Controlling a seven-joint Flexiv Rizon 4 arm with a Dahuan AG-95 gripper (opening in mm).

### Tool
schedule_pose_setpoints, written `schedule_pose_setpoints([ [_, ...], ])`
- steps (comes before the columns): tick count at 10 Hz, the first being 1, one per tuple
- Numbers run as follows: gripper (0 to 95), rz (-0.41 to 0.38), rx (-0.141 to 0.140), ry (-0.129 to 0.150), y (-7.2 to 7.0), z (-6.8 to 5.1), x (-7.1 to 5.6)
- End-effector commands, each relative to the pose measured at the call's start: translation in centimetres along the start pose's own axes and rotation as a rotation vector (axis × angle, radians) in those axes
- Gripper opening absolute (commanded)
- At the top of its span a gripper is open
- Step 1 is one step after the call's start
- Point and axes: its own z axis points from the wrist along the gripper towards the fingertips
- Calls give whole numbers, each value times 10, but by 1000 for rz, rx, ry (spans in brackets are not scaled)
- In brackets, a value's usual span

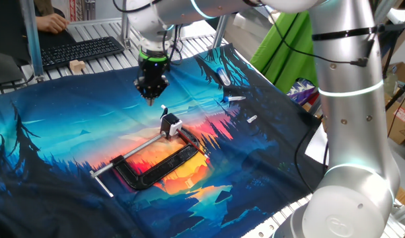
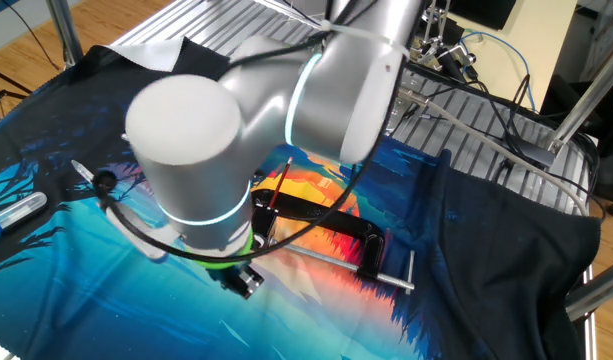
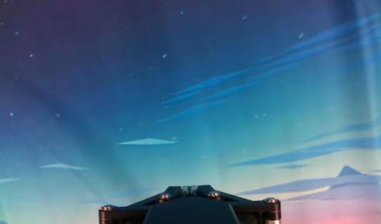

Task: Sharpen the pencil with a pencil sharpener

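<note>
In one fixed view, the black two-finger gripper (image 1: 151, 100) points straight down above the printed forest-sunset cloth (image 1: 50, 139), its jaws pinched nearly together. The thin pencil is not between them. Right of and nearer than it, the small black-topped pencil sharpener (image 1: 170, 123) with one white side sits in the black C-clamp (image 1: 156, 168). The hand view shows only cloth.

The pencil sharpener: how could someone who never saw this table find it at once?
Find the big black C-clamp lying on the orange sunset part of the printed cloth. At the clamp's end furthest from the crossbar of its silver screw rod sits the pencil sharpener, below the hanging tool. It is a tiny block with black top and one white side, much smaller than the clamp.
</note>
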Motion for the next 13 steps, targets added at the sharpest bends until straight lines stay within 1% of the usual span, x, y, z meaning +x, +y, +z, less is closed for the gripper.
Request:
schedule_pose_setpoints([
  [1,190,2,7,-6,-2,-2,2],
  [2,380,2,8,-6,-3,-3,3],
  [5,380,-16,4,-3,-7,-11,9],
  [13,380,-16,4,-3,-7,-11,9],
])
